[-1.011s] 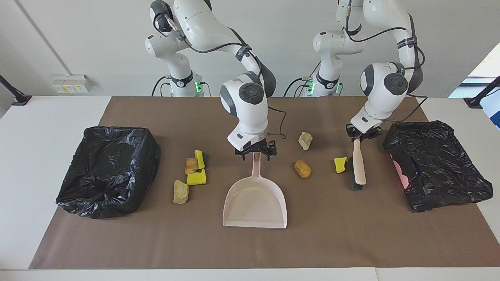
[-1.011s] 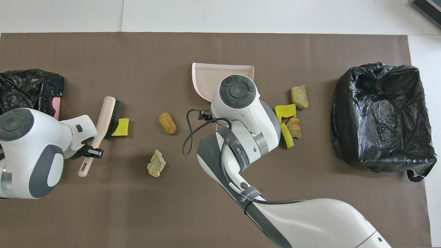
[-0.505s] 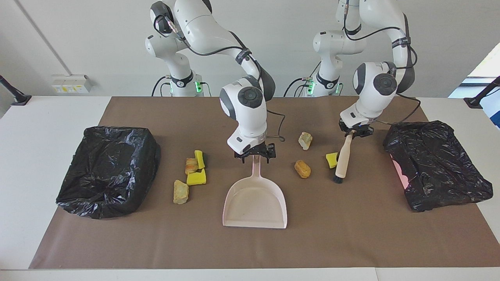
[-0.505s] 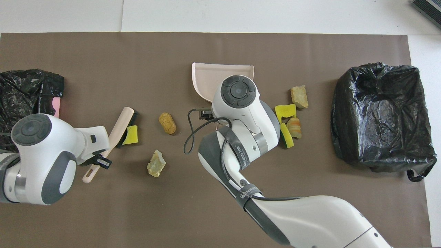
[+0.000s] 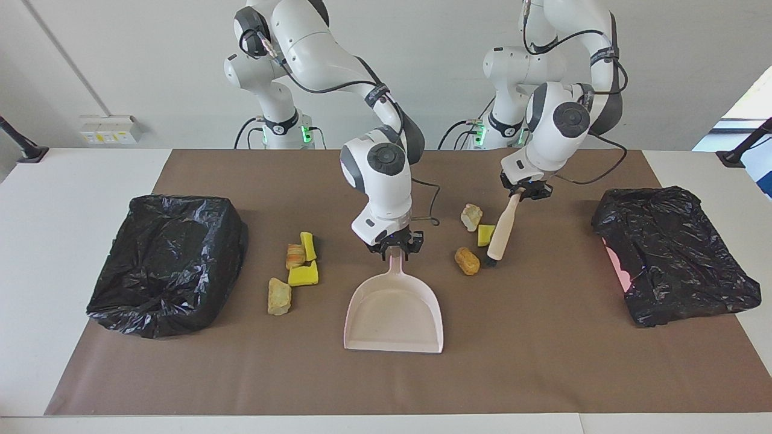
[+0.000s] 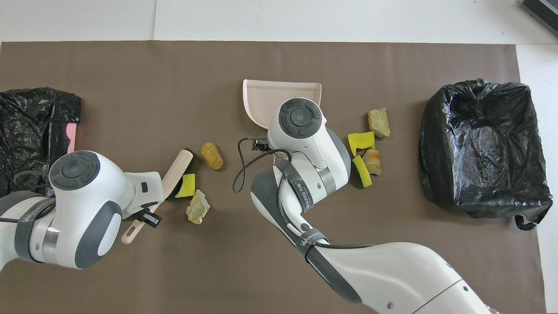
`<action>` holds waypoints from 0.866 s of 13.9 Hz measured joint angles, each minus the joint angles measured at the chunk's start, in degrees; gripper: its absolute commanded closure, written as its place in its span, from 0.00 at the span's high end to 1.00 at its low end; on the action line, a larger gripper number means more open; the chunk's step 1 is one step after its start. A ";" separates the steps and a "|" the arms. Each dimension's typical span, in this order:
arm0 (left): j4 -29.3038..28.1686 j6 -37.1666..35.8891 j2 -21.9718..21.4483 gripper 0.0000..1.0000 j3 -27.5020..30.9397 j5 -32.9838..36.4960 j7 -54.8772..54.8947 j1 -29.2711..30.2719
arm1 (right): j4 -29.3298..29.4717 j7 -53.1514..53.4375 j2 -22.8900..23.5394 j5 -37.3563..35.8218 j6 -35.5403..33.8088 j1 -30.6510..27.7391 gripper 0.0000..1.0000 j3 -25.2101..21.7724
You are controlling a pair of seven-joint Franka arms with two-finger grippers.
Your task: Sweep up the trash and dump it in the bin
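The trash nearest the brush (image 5: 499,232) is sitting bunched up: a yellow scrap (image 5: 485,234) touching the bristles, a cream chunk (image 5: 471,216) just beside it, a brown chunk (image 5: 467,261) near the tip. All three are lying between the brush and the dustpan (image 5: 393,313), toward the right arm's end. The left gripper (image 5: 526,190) is pinching the brush handle, which is slanting down away from the robots. The right gripper (image 5: 395,247) is closing on the dustpan handle.

Covering most of the white table (image 5: 54,253) and lying flat: a brown mat (image 5: 543,374). Sitting on the wall at about ten o'clock in the facing view: a pale socket box (image 5: 110,129). Standing at ten and two o'clock: black clamp arms (image 5: 21,146).
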 measured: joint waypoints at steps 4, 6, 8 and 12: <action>2.85 2.77 0.61 0.00 -0.41 -0.51 0.20 -0.07 | 0.31 -2.84 -0.68 0.10 -0.10 -2.43 0.00 0.02; 2.88 6.40 2.16 0.00 -0.40 -0.33 2.28 -0.07 | 0.38 -11.71 -3.24 0.39 -2.66 -4.27 0.00 0.05; 3.16 9.95 4.51 0.00 -0.31 1.20 8.20 -0.05 | -0.30 -21.04 -7.72 0.79 -8.09 -6.15 0.00 0.06; 6.70 14.89 10.51 0.00 -0.12 8.46 18.87 -0.05 | -6.42 -41.73 -16.63 1.05 -17.19 -7.29 0.00 0.16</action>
